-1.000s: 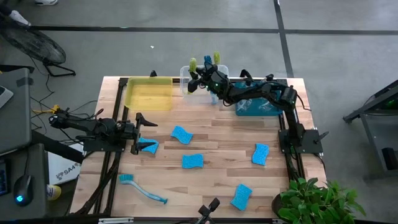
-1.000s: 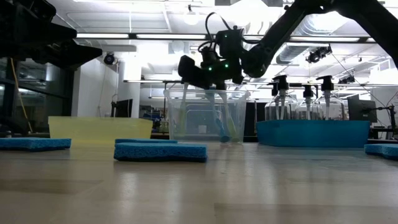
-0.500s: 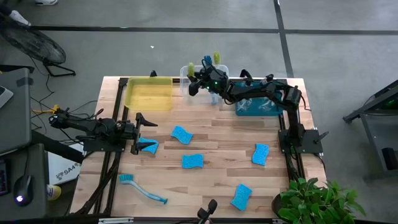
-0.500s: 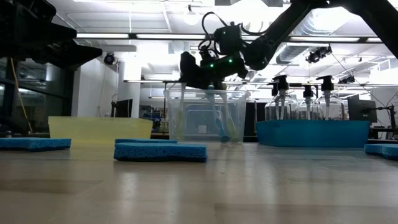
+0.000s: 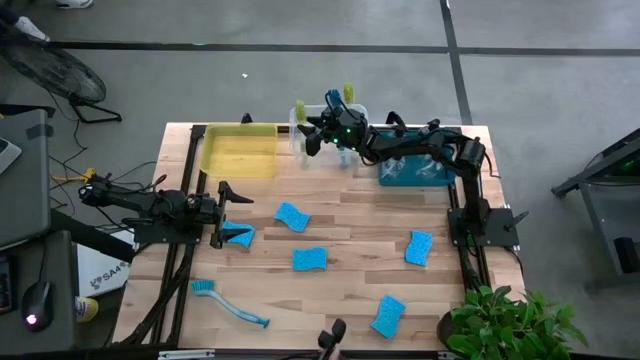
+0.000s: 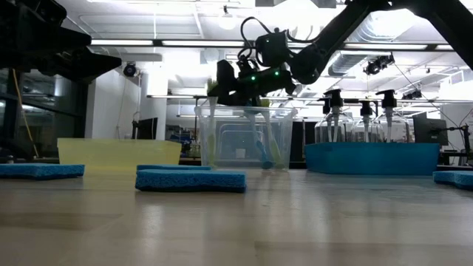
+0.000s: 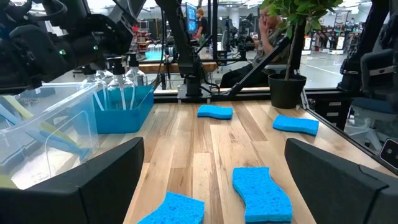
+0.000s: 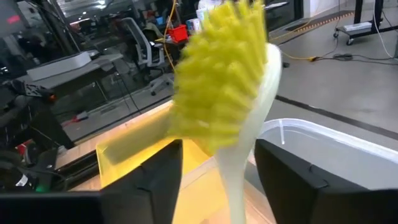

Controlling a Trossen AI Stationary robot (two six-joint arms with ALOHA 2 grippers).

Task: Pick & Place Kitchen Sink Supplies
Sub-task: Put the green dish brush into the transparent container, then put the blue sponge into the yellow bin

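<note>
right tool (image 5: 312, 135): parted astride yellow-green brush (image 8: 233, 93), grip unclear | clear bin (image 6: 244, 138): brushes | teal bin (image 6: 373, 157): bottles

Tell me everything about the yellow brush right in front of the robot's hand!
The yellow-green dish brush has a thick tuft of bright yellow-green bristles on a pale, smooth, plastic-looking head that narrows into a long handle. It stands nearly upright, bristles up, with its handle going down into the clear bin at the table's far edge. The right gripper sits around the handle with its fingers apart on either side, so it looks let go, leaning in the bin.
</note>
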